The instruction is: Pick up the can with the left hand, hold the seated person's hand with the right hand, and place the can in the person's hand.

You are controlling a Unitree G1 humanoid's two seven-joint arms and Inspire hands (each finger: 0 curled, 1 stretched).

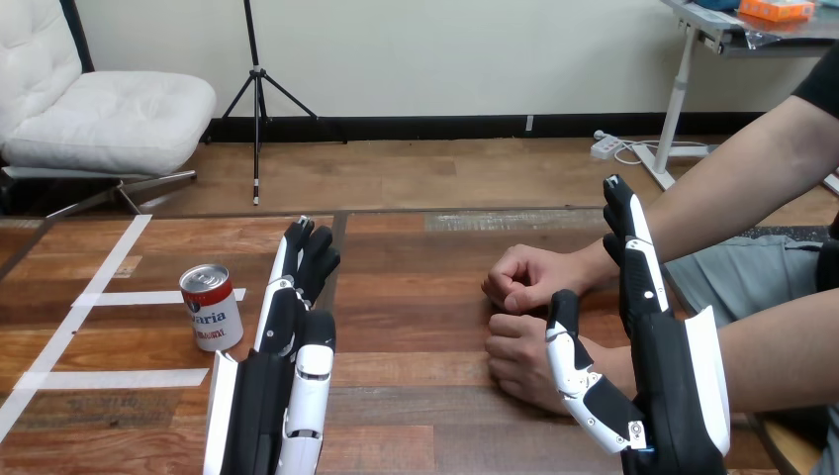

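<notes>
Standing upright, seemingly sealed, the can (211,307) is beside the straight-fingered left hand (284,334); right hand (661,376) straight-fingered too.

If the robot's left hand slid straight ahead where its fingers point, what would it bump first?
Probably nothing. The left hand points up the table, and the can stands off to its left, beside the fingers, not ahead. Bare wood lies in front.

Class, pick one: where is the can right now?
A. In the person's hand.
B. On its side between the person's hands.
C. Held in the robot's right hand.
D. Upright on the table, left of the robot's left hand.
D: the can stands upright on the table beside the left hand, whose straight fingers are not round it.
</notes>
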